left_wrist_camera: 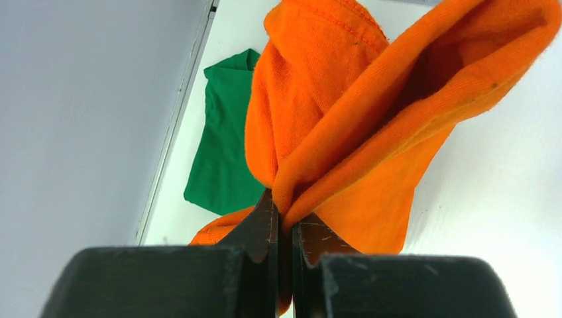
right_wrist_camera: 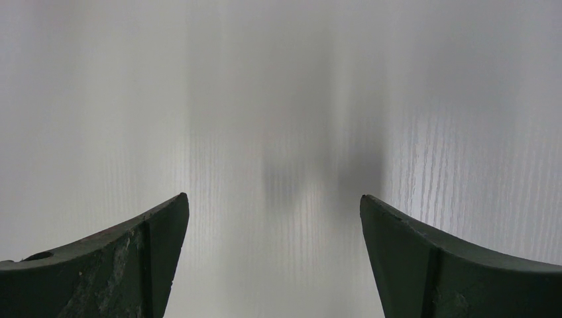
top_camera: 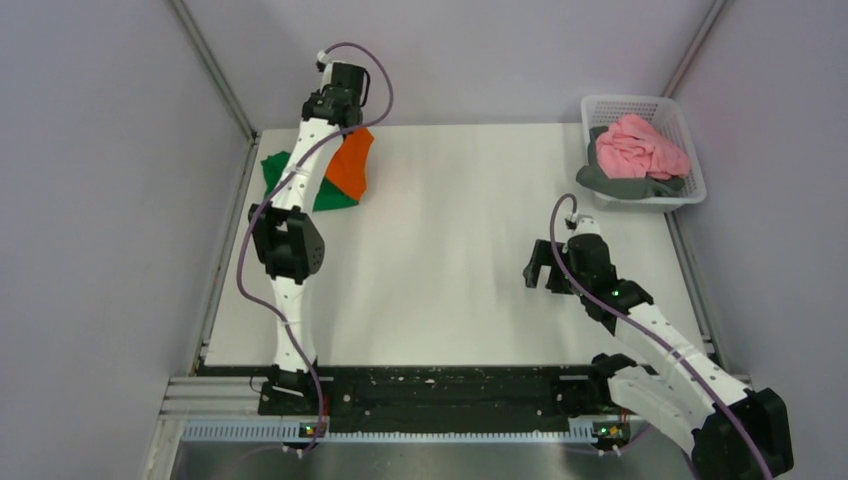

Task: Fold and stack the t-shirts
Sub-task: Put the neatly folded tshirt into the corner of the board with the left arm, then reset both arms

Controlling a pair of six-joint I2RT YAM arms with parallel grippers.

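Note:
The orange t-shirt point(top_camera: 352, 167) hangs bunched at the far left of the table, held up by my left gripper point(top_camera: 337, 118). In the left wrist view my left gripper point(left_wrist_camera: 283, 212) is shut on a fold of the orange t-shirt point(left_wrist_camera: 344, 119). The dark green t-shirt point(top_camera: 276, 172) lies flat on the table under it, near the left edge, and also shows in the left wrist view point(left_wrist_camera: 222, 146). My right gripper point(top_camera: 545, 268) is open and empty over bare table at the right middle; in the right wrist view point(right_wrist_camera: 273, 205) it has only table between its fingers.
A white mesh basket point(top_camera: 690, 135) at the far right corner holds a pink garment point(top_camera: 638, 146) on top of a grey garment point(top_camera: 620, 186). Grey walls close in the table at left, back and right. A metal rail runs along the left edge.

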